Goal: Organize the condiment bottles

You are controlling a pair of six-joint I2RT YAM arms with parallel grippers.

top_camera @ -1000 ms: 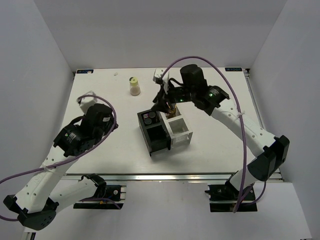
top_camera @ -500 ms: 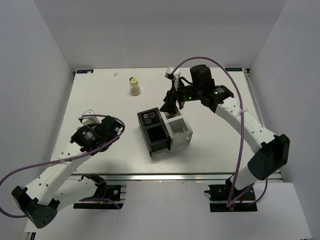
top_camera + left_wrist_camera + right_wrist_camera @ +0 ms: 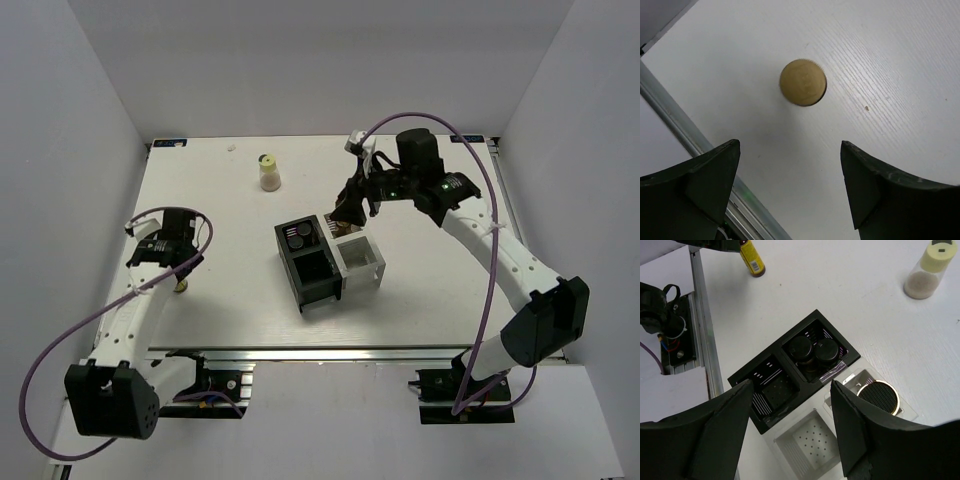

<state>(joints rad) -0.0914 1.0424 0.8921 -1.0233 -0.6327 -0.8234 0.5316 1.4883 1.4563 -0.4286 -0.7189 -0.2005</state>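
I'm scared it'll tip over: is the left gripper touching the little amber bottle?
Apart. The left wrist view shows the left gripper open, with bare table between both fingers and the amber bottle.

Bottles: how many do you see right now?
5. Two black-capped ones share a black box cell; a gold-rimmed one sits in the white box; a yellow one stands below the left gripper; a cream one stands apart on the table. None seems hidden.
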